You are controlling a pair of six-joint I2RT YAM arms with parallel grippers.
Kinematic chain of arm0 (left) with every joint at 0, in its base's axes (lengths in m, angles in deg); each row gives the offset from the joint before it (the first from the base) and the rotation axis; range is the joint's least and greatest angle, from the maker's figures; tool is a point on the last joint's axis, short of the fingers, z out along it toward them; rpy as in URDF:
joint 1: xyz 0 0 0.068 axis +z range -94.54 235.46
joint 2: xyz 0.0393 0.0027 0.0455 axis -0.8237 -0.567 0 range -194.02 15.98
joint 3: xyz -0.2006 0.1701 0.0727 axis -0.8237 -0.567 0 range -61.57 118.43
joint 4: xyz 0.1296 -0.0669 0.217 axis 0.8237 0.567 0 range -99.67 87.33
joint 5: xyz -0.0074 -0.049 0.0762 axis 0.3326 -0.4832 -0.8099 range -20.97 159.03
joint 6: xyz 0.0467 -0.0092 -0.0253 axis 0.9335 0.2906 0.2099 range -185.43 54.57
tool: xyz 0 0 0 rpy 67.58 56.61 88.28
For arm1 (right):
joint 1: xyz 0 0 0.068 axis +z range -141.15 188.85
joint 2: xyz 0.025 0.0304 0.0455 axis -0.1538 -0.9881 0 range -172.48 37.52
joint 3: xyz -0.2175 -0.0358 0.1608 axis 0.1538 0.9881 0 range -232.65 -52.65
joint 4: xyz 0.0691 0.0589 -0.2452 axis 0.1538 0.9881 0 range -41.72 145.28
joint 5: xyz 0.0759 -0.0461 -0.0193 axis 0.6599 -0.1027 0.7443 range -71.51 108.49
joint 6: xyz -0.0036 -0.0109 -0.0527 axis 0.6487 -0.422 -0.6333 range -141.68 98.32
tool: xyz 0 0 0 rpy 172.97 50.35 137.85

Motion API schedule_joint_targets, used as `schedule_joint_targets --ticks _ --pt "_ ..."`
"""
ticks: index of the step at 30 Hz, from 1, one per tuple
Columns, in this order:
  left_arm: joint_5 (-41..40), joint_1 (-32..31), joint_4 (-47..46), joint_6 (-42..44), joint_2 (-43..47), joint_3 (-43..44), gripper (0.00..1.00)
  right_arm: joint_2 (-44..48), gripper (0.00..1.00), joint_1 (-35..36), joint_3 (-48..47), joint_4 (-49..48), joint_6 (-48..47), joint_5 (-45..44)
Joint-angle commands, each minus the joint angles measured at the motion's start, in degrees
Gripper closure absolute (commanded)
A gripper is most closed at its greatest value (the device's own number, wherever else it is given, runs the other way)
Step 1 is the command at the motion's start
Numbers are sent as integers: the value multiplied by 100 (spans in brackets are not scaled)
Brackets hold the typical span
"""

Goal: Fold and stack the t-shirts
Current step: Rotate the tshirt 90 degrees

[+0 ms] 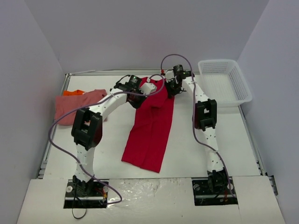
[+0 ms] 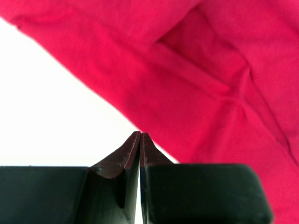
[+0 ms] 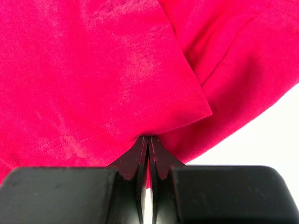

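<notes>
The bright red t-shirt point(image 1: 150, 128) lies as a long narrow strip down the middle of the table, its far end between both grippers. My left gripper point(image 1: 138, 99) is shut, and in the left wrist view its tips point(image 2: 140, 134) rest at the straight edge of the red cloth point(image 2: 205, 88) with nothing showing between them. My right gripper point(image 1: 172, 88) is shut on the red t-shirt, and in the right wrist view the hem point(image 3: 140, 116) puckers into its tips point(image 3: 148, 137). The salmon pink t-shirt point(image 1: 77, 105) lies at the left with the orange one point(image 1: 74, 92) peeking out behind it.
A white mesh basket point(image 1: 224, 84) stands at the back right by the wall. Grey walls close in the table on three sides. Cables loop from both arms over the table.
</notes>
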Motion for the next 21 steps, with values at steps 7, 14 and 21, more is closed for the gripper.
schedule_joint_targets --ticks 7,14,21 --pt "-364 355 177 63 905 -488 98 -703 100 -24 -585 -442 -224 -285" --pt "-399 434 168 -77 1028 -743 97 -624 100 116 -637 -1032 -330 -523" --pt "-425 425 81 -121 1116 -700 98 516 100 336 276 -1340 -488 -892"
